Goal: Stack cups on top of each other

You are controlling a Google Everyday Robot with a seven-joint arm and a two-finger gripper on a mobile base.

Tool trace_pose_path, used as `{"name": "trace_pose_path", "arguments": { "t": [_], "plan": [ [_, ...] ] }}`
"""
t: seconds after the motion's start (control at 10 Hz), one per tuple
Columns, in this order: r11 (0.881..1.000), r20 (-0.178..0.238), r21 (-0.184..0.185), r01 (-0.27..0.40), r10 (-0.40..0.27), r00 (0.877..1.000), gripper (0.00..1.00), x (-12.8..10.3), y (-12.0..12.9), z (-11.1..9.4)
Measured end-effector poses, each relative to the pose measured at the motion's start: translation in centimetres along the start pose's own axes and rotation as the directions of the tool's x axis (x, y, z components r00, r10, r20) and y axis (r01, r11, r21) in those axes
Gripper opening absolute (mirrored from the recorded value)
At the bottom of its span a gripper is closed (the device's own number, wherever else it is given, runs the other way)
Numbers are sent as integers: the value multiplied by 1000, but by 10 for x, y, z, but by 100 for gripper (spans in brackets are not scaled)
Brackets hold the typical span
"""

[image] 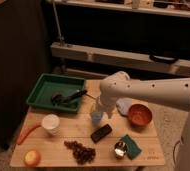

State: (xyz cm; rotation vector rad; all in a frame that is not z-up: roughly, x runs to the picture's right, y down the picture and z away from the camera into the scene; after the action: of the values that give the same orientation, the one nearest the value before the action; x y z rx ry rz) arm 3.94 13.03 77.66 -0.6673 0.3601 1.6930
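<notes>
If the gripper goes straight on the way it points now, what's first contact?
The gripper hangs high in front of the light-blue cup, pointing down about over the dark block, so that block likely comes first, the wooden table beneath it. Depth is unclear.

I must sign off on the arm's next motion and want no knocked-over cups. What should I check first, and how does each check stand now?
1. Gripper at the light-blue cup: not yet, it hangs high in front of the cup.
2. Secure hold on that cup: cannot tell.
3. White cup upright, mouth up, ready to receive: ok.
4. Route between the two cups: ok, only bare table lies between them.
5. Dark block out of the way: not yet, it lies in front of the light-blue cup, about under the gripper.
6. Cups stacked: not ok, they stand apart.
</notes>
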Motion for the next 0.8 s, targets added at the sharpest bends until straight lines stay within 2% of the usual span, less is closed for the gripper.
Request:
{"name": "trace_pose_path", "arguments": {
  "t": [0.4, 0.7, 0.8],
  "plan": [
    [998, -27, -29, -48, 47, 999, 65, -1, -34, 19],
    [997, -29, -42, -66, 65, 997, 65, -13, -38, 31],
    [996, -32, -43, -73, 72, 997, 54, -23, -37, 35]
  ]
}}
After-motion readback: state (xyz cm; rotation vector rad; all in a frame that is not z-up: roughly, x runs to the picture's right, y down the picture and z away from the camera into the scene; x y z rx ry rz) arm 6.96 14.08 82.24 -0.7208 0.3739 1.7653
